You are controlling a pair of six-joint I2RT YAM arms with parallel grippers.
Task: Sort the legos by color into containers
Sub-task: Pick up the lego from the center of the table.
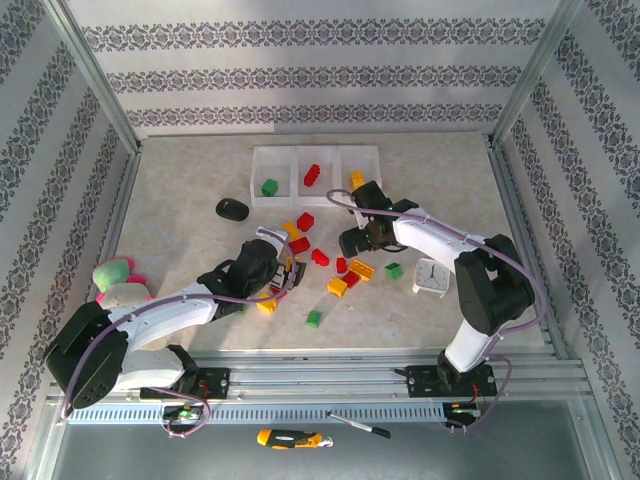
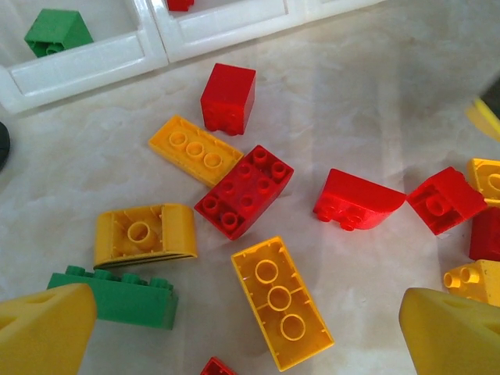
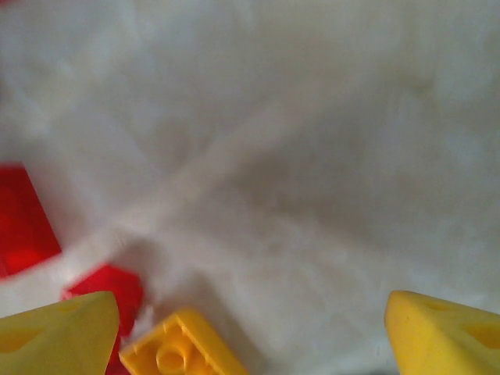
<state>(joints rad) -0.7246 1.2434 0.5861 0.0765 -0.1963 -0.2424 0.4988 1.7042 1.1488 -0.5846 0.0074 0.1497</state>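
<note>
The white three-compartment tray stands at the back. A green lego lies in its left compartment, a red one in the middle, a yellow one in the right. My right gripper hangs open in front of the tray; between its fingers is nothing, and a yellow lego lies loose on the table below. My left gripper is open above the loose pile, its fingers straddling an upturned yellow lego without touching it. A green lego lies beside it.
Loose red, yellow and green legos are scattered mid-table. A black oval object lies left of the tray, a pink-green plush toy at the left edge, a small white clock at the right.
</note>
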